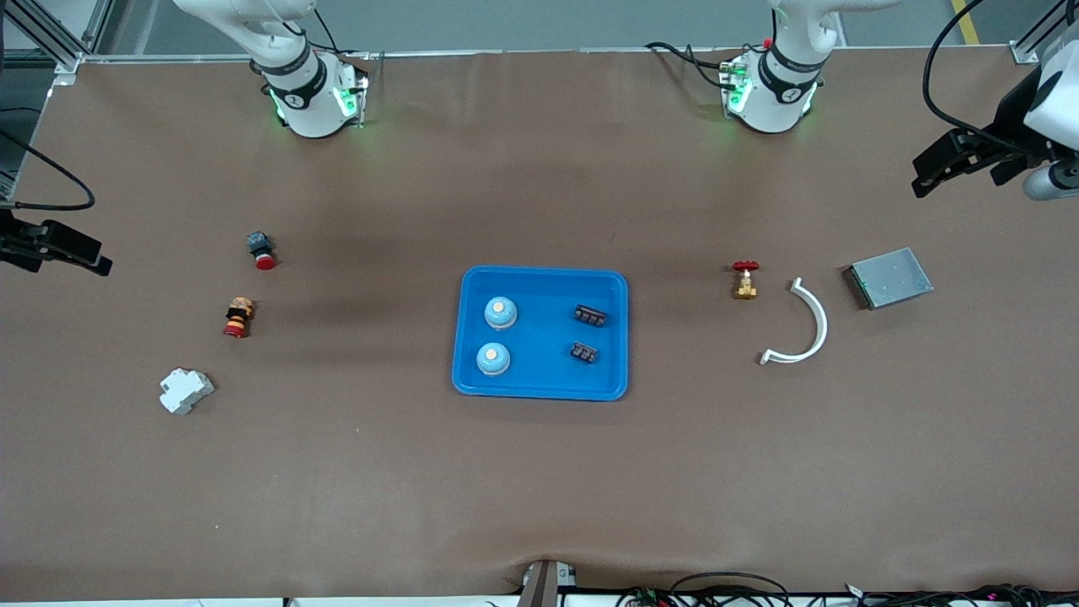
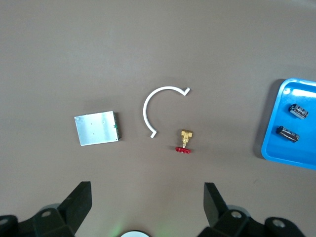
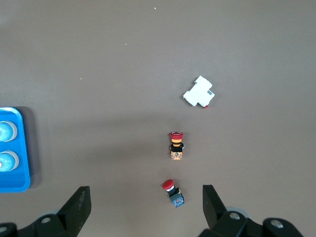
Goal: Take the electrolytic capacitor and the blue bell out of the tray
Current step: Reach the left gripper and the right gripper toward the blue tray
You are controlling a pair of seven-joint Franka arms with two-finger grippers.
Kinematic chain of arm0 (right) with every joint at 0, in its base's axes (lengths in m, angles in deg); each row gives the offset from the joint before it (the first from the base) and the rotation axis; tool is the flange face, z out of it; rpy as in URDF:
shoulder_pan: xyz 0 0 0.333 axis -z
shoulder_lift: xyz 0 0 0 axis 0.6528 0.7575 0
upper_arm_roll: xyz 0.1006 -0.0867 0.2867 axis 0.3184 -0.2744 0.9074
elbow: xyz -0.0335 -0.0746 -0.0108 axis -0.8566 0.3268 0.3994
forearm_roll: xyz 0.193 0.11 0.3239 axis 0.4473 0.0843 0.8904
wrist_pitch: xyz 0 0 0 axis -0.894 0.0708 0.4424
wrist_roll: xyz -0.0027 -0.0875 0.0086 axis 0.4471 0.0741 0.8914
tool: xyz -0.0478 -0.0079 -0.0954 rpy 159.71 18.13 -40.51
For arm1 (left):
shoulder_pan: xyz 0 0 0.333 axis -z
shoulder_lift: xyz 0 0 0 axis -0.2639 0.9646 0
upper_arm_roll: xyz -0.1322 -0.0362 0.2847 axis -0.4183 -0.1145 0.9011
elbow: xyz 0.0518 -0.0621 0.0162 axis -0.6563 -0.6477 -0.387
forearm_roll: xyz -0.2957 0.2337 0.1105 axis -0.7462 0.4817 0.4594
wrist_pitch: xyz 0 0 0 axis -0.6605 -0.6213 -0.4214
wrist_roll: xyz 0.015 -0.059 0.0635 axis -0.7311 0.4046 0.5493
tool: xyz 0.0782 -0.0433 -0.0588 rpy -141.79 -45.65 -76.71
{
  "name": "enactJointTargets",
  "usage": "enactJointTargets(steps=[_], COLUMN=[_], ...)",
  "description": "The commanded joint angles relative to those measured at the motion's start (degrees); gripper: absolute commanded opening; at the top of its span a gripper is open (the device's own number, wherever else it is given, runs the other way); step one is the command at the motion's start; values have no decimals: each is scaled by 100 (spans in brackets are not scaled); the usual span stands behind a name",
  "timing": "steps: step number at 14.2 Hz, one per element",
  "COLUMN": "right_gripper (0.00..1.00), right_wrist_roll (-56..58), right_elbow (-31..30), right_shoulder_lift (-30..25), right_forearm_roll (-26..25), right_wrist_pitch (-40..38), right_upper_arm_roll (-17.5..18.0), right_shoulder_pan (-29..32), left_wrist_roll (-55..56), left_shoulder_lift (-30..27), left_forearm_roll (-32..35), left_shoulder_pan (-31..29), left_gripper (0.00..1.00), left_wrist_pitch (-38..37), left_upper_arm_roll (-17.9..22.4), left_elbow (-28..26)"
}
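Two arms hang out wide, neither holding anything. The right jaws stand apart over the desk's right-arm end, above two red push-buttons (image 1: 261, 250) (image 1: 238, 318) and a white block (image 1: 185, 391). The blue tray (image 1: 539, 388) sits mid-desk, well apart from both jaws. Its two blue bells (image 1: 501, 313) (image 1: 493, 359) lie on the side toward the right jaws, and the two dark capacitors (image 1: 590, 316) (image 1: 584, 352) toward the left jaws.

I'd have each arm take its nearer piece. It should drop straight over it, straddle the bell's dome or the capacitor's narrow body, and keep off the rim.

The left jaws, also apart, hover over a brass valve (image 1: 745, 280), a white arc (image 1: 813, 324) and a grey plate (image 1: 890, 277).
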Motion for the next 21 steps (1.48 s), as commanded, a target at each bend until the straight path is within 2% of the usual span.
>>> enactJointTargets(steps=[1,4,8,12,15,21], right_gripper=[100,100,100,100,100,100], right_wrist_roll=[36,45,36,10,-313,-2359], right_elbow=[-218,-218,-226,-244,-454,-1395], right_shoulder_lift=[-209,-218,-218,-218,-253,-438], right_forearm_roll=[-76,-216,-217,-217,-147,-146], right_wrist_pitch=[91,108,108,108,161,794], right_upper_arm_roll=[60,69,78,78,95,86], right_shoulder_pan=[70,61,61,61,-35,-1158], left_wrist_roll=[-42,703,1800,4374,5458,7462], left_shoulder_lift=[189,407,830,1067,1576,2482], left_forearm_roll=[-92,-100,-92,-118,-39,101], left_shoulder_pan=[-24,64,108,169,563,1057], left_gripper=[100,100,100,100,100,100], left_wrist_pitch=[-107,-98,305,1831,2458,3794], left_upper_arm_roll=[-22,-390,-944,-1603,-1692,-1692], left_elbow=[210,16,-229,-1099,-1197,-1180])
